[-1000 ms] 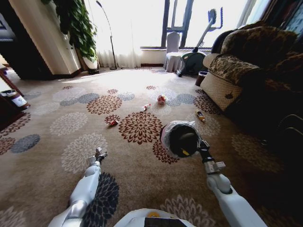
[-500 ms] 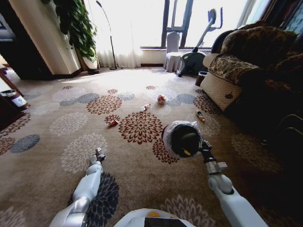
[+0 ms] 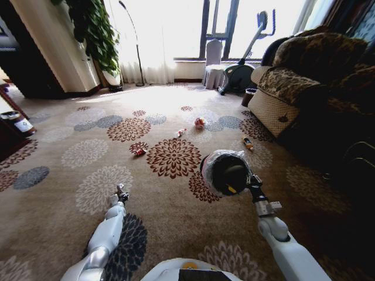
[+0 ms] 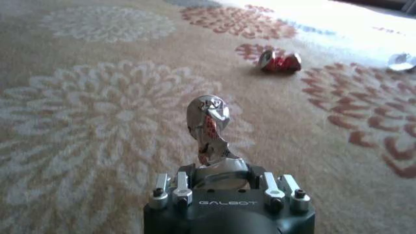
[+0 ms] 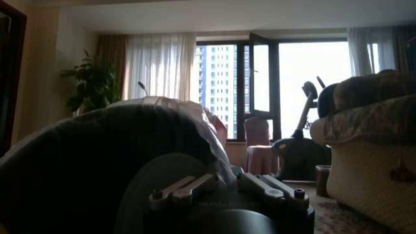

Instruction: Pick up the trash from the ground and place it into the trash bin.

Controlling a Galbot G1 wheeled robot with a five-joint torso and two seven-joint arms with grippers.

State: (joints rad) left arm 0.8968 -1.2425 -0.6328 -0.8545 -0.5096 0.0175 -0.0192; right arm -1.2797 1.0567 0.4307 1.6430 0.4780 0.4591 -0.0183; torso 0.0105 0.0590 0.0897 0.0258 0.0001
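Observation:
My left gripper is shut on a crushed silver can with red print, held just above the flowered carpet; in the head view this gripper is low at the front left. My right gripper is shut on the rim of the trash bin, a black bin with a whitish bag liner, held tilted with its mouth towards me. The bin's dark wall looms close in the right wrist view. More trash lies ahead: a red crushed can, a small bottle, a red-white wad, and another little bottle.
A patterned armchair stands at the right with a bare dark pot beside it. An exercise machine and a covered chair stand by the window. A tall plant and dark furniture line the left.
My left gripper has closed on the can. The bin in my right gripper has shifted a little to the right.

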